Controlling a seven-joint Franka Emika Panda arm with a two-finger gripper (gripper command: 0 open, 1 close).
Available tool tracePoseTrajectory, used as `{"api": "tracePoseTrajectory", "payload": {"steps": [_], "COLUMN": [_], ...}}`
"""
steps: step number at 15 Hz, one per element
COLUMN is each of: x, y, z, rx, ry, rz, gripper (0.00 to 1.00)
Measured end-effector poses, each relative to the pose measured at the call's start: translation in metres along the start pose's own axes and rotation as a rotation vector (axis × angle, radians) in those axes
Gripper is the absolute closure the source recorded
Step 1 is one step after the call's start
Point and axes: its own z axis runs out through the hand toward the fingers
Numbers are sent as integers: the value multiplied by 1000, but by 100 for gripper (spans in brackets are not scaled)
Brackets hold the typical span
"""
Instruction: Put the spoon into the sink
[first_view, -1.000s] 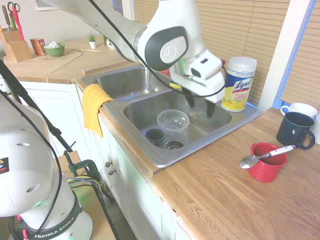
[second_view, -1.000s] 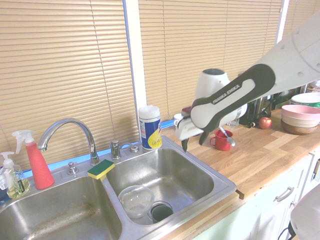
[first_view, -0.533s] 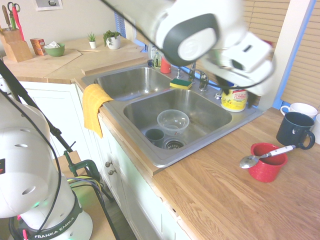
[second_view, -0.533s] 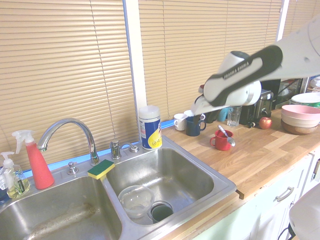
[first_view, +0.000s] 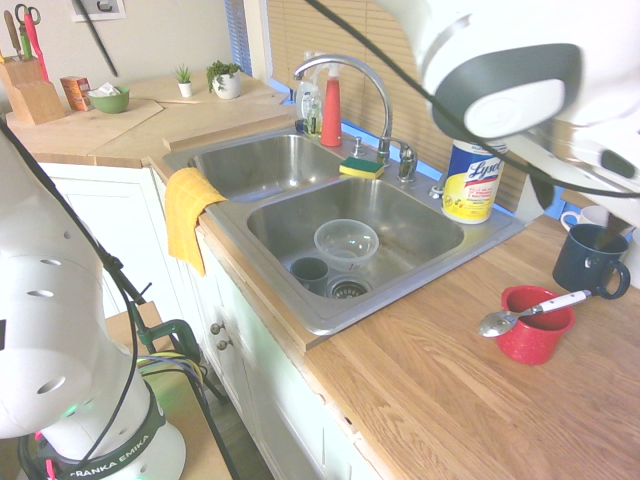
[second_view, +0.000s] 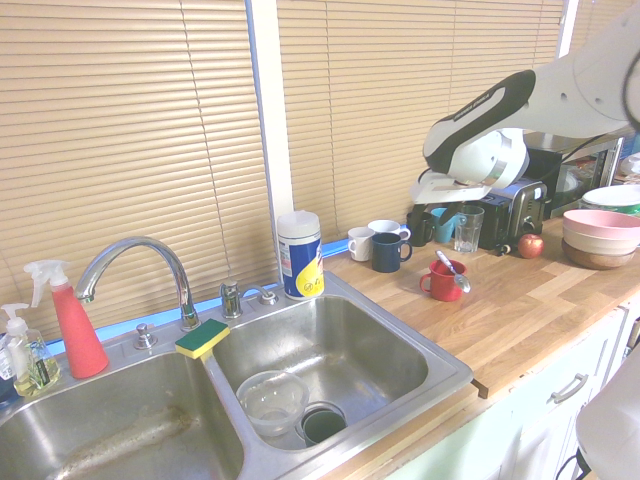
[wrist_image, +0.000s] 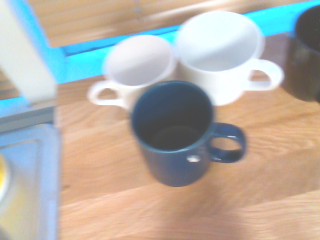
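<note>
Swinging away from above the sink, the gripper now hangs over the mugs, its fingers spread wide and holding nothing, though they blur in the first exterior view. On the bench, the spoon rests across the red cup, untouched.
</note>
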Motion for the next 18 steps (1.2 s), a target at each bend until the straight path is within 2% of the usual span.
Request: {"api": "tracePoseTrajectory", "payload": {"steps": [8, 9, 18], "x": [25, 25, 15], "y": [31, 32, 31], "z": [43, 48, 82], "rx": [-84, -94, -136], "ry": [-46, -55, -98], "rz": [54, 49, 20], "gripper": [0, 100, 100]}}
